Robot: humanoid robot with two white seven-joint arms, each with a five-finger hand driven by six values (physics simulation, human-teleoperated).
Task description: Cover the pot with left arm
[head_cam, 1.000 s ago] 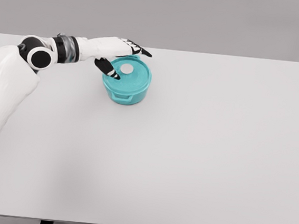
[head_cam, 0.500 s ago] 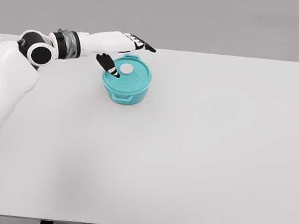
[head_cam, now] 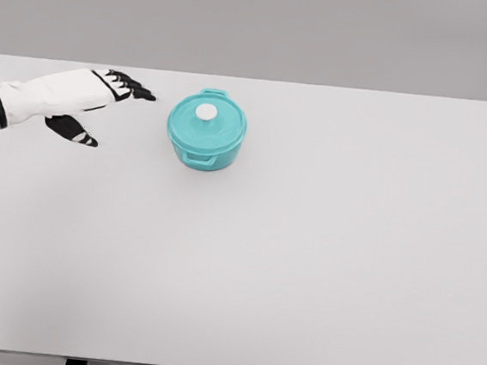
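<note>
My left fingers (head_cam: pixel 130 86) are spread and hold nothing, hovering over the worktop (head_cam: pixel 305 257) beside the pot (head_cam: pixel 206 136) but apart from it. The lid (head_cam: pixel 206 120) sits flat on the pot, knob up. Covering looks done; I judge that only drawing my arm clear is left.

Even, bright, diffuse light on the table (head_cam: pixel 322 259); faint soft shadow under the pot (head_cam: pixel 206 131); slightly soft render, no glare.
</note>
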